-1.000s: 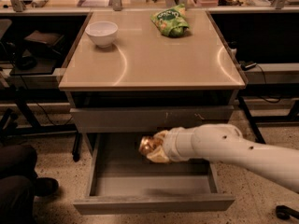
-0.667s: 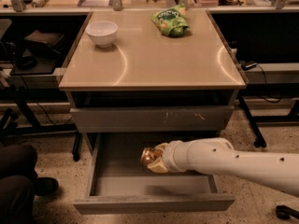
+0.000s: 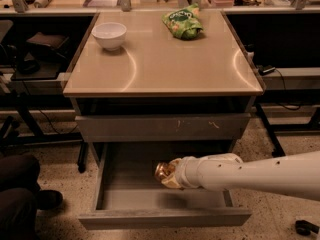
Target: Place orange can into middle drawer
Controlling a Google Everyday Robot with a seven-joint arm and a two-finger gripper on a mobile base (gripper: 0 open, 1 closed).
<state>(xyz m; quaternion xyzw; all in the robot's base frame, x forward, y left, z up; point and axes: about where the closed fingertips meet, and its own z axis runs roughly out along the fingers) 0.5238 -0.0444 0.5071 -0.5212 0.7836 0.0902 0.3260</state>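
Camera view: the desk (image 3: 170, 59) fills the centre. The white arm (image 3: 260, 173) enters from the right, below the desk's front edge. The middle drawer (image 3: 165, 217) stands pulled out beneath the front edge, under the scratched drawer front (image 3: 160, 128). A green snack bag (image 3: 182, 23) lies near the desk's rear edge; a white bowl (image 3: 109, 35) sits near the rear-left corner. The gripper (image 3: 170, 174) hangs over the open drawer's interior, jaws clamped on the orange can (image 3: 162, 171), which is held above the drawer floor.
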